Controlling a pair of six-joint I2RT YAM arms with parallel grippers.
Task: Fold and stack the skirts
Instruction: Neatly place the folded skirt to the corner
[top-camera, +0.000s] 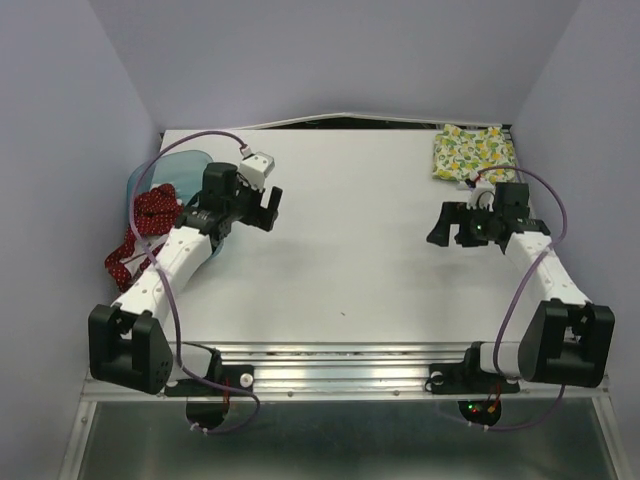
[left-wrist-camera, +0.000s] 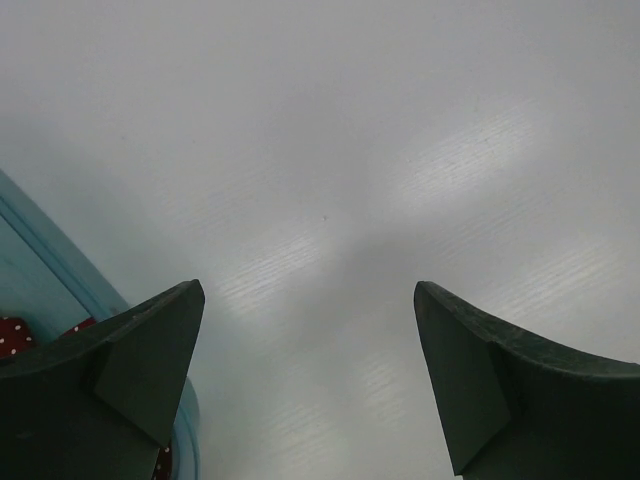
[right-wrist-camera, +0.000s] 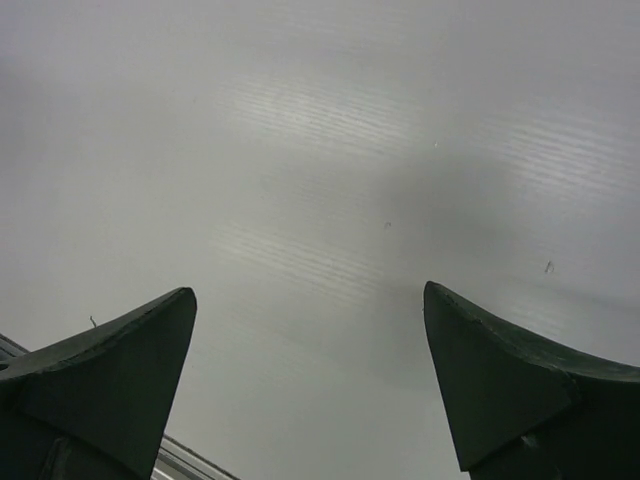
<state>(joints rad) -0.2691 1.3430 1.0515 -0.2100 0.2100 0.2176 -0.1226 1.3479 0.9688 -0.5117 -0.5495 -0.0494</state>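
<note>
The cream lemon-print skirt (top-camera: 471, 152) lies folded at the table's far right corner. The red dotted skirt (top-camera: 143, 222) hangs bunched over the blue bin's rim at the left edge; a bit of it shows in the left wrist view (left-wrist-camera: 12, 335). My left gripper (top-camera: 269, 208) is open and empty above bare table, just right of the bin; it also shows in the left wrist view (left-wrist-camera: 308, 300). My right gripper (top-camera: 449, 226) is open and empty above the table, a little in front of the lemon skirt; it also shows in the right wrist view (right-wrist-camera: 308, 305).
A translucent blue plastic bin (top-camera: 168, 173) stands at the far left edge, and its rim shows in the left wrist view (left-wrist-camera: 50, 255). Purple walls close in the table on three sides. A metal rail (top-camera: 340, 370) runs along the near edge.
</note>
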